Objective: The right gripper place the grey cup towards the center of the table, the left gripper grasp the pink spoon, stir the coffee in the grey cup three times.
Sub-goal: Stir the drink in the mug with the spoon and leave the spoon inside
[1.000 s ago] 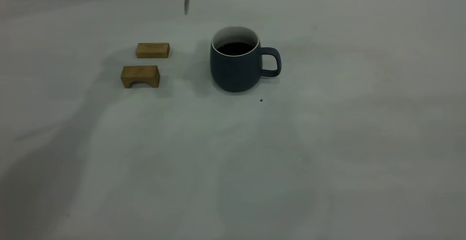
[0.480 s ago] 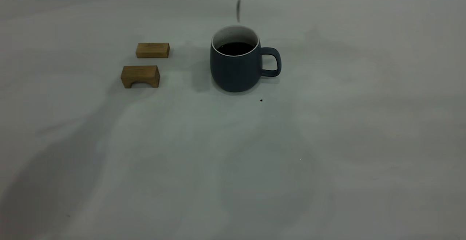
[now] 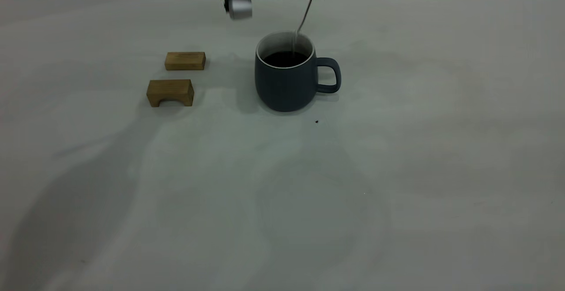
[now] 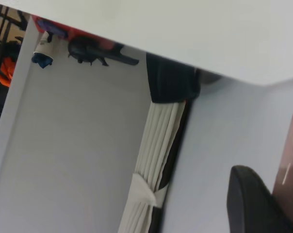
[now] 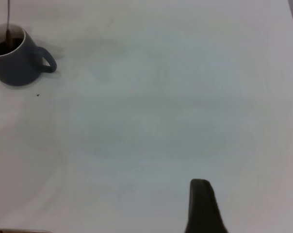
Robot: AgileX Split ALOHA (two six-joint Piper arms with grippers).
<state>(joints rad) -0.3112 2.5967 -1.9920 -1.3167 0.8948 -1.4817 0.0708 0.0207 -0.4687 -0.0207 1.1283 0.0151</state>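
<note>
Exterior view shows you the cup (image 3: 286, 75) standing upright near the middle of the table (image 3: 397, 194), handle toward the right arm's side. The coffee (image 3: 284, 58) sits dark and flat inside. A second ago the spoon (image 3: 305, 13) hung off to the left side, away from the cup. Then it came over the rim. Now its metal end dips down into the cup, and a bit of pink handle shows at the top edge. So the stir is probably just about to start.

You cannot see the left gripper's tips. It must be gripping the spoon, since the spoon hangs in the air.

Two wood blocks (image 3: 176, 77) lie well apart from the cup.

The right gripper (image 5: 203, 206) hangs far from the cup with nothing in it; it is open.
</note>
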